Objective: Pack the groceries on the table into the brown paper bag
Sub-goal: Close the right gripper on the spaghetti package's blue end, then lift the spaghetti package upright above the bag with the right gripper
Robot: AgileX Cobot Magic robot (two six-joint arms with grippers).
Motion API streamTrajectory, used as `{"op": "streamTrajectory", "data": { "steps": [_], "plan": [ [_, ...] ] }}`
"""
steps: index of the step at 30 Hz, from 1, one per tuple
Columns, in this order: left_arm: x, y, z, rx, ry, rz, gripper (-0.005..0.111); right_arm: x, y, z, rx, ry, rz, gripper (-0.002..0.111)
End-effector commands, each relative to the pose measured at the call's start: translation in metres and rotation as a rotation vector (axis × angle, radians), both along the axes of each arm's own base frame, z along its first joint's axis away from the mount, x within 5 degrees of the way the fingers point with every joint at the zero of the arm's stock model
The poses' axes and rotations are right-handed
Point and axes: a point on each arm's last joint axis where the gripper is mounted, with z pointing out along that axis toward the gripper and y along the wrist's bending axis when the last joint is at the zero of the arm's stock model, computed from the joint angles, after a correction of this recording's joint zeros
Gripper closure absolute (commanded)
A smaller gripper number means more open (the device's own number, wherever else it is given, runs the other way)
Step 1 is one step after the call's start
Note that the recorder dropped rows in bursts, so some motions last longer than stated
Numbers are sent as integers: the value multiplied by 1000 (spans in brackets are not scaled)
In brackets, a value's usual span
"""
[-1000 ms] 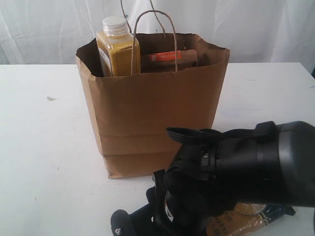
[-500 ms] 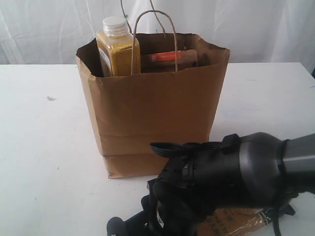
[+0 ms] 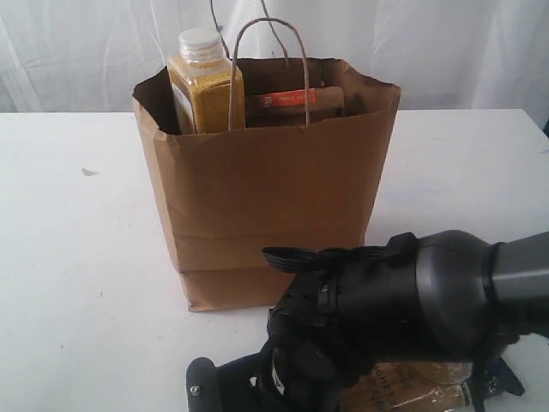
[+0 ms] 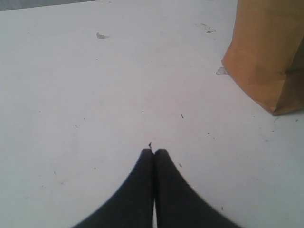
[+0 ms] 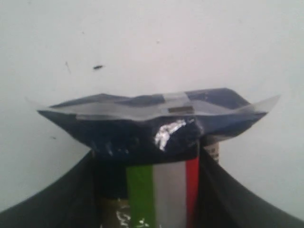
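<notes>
Bag [image 3: 266, 197]: brown paper, standing upright and open on the white table [image 3: 69, 257], with its cord handles [image 3: 268, 51] sticking up. Two groceries are already inside the bag. The bottle [image 3: 204, 86] of yellow grain, with a pale cap, stands upright at the bag's left end and pokes above the rim. The pouch [image 3: 296, 100] leans against the bag's back wall beside the bottle, its orange strip just clearing the front rim.

The packet [image 5: 152, 123] of spaghetti lies on the table in front of the bag, toward its right corner and apart from it. In the exterior view you see only its tan middle and a dark-blue end beneath your right arm [image 3: 412, 309], which covers most of it.

Your right gripper [image 5: 147, 156] is down on that packet. The right wrist view shows one dark finger against each long side of the packet, just behind its flared, sealed end. The green, white and red flag [image 5: 161, 190] sits between the fingers. The jaws are closed about halfway, pressed on the packet, which still lies on the table.

Your left gripper [image 4: 153, 154] is fully closed, fingertips touching and nothing between them. It hangs over bare table off the bag's left side, with only a lower corner of the bag in its view. A few small dark specks mark the table there.
</notes>
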Motion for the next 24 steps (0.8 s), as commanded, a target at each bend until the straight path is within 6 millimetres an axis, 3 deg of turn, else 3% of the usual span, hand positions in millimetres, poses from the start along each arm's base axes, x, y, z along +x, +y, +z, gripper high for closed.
{"op": "streamTrajectory", "data": {
  "steps": [1,11,24],
  "plan": [
    [0,0,-2,4,4,1,107,3,0,21,111,-35,-113,108],
    [0,0,-2,4,4,1,107,0,-11,86,367,-151,-255,108],
    [0,0,-2,4,4,1,107,-13,-43,152,595,-246,-385,108]
  ]
}}
